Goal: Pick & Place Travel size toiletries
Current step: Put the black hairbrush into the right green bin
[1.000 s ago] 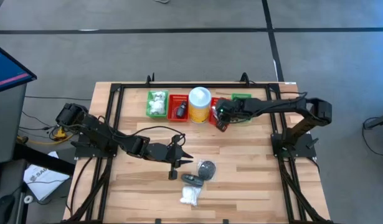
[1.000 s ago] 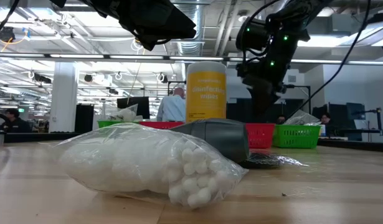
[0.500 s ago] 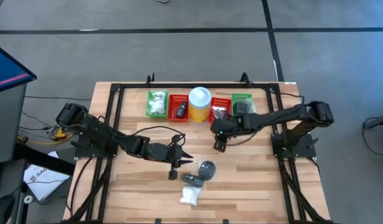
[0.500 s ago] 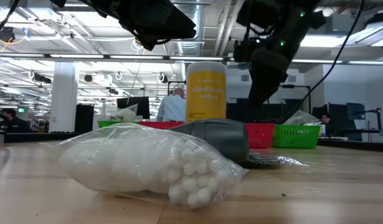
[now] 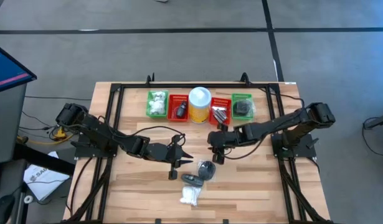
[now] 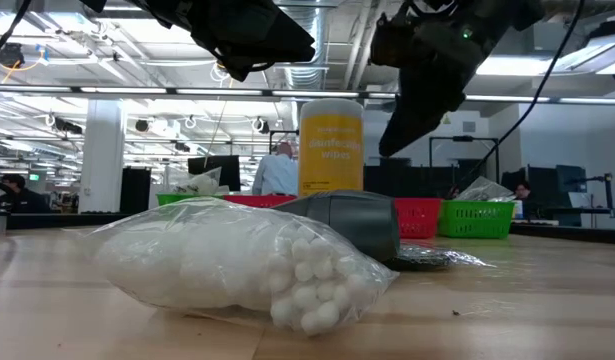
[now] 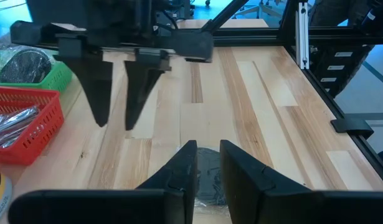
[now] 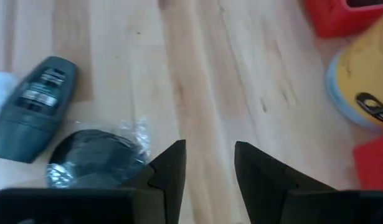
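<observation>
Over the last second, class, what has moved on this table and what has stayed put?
The right gripper left the baskets and swung out toward the wrapped disc, empty and open. The left gripper, bottle and cotton bag stayed put.

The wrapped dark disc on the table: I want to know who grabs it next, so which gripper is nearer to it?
Right. The right gripper hangs just beside the wrapped dark disc, toward the baskets, fingers open. The left gripper sits farther off on its other side.
</observation>
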